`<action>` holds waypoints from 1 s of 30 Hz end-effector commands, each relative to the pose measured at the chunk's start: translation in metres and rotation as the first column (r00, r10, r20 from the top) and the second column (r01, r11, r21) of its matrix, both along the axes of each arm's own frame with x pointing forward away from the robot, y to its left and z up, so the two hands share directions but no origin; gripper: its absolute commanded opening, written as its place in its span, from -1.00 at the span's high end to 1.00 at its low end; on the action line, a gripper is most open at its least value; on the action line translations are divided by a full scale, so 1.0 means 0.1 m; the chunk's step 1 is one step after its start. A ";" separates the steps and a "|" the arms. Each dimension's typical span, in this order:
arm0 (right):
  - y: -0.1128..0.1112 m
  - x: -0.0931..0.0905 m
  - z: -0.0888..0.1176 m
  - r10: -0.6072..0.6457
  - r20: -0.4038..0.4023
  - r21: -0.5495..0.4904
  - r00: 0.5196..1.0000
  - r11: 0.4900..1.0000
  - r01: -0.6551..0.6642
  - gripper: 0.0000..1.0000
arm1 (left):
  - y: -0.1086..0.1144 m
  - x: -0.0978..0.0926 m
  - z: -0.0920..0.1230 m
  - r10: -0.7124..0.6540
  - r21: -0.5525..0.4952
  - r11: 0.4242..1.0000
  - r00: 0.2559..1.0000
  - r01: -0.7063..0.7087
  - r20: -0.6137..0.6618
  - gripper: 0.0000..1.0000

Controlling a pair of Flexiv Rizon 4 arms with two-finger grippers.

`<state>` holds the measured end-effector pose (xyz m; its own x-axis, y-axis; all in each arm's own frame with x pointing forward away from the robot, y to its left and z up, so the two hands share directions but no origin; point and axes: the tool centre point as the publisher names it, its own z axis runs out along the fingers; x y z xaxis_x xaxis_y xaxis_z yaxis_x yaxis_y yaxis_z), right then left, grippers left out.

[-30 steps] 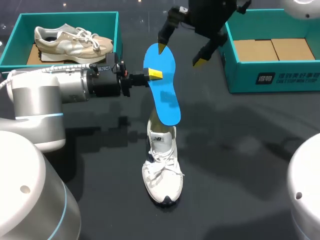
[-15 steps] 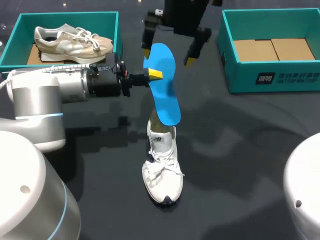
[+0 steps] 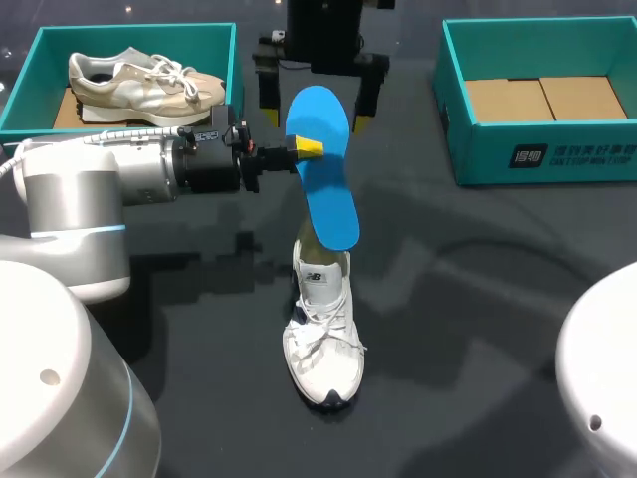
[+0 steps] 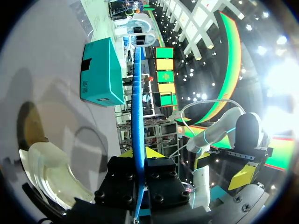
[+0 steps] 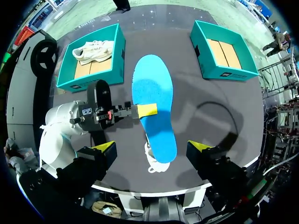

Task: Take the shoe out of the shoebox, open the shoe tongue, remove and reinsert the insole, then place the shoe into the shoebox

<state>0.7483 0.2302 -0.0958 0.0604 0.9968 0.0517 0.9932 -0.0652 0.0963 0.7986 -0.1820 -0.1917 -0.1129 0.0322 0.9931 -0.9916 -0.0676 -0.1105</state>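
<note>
The flat blue foam insole (image 3: pixel 323 169) is clamped at one edge by the left jaws and held tilted above the white lace-up sneaker (image 3: pixel 323 339), which stands on the dark desk (image 3: pixel 478 299). The right jaws are spread wide on either side of the insole's upper end, without contact.

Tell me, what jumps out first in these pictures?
The bright blue insole stands out most. The left claw pinches it, and it tilts up over the white shoe mid-table. The right claw hangs open above it, one finger to each side. A beige shoe lies in the left teal box.
</note>
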 end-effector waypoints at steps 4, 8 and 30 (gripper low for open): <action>0.04 -0.01 0.02 0.007 0.013 -0.033 1.000 0.999 -0.007 -1.00 | 0.00 -0.01 0.00 0.002 0.000 1.000 1.000 -0.002 0.000 1.00; -0.02 -0.03 0.06 0.015 0.026 0.044 1.000 0.999 -0.016 -1.00 | 0.00 -0.01 0.00 0.002 0.000 1.000 1.000 -0.002 0.000 1.00; -0.41 0.05 0.07 -0.055 -0.071 0.552 0.996 0.830 0.085 -1.00 | 0.00 -0.01 0.00 0.002 0.000 1.000 1.000 -0.002 0.000 1.00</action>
<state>0.7531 0.2001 -0.0824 0.1538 0.9436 0.2933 0.9877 -0.1557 -0.0172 0.7986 -0.1821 -0.1917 -0.1129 0.0322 0.9931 -0.9916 -0.0675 -0.1105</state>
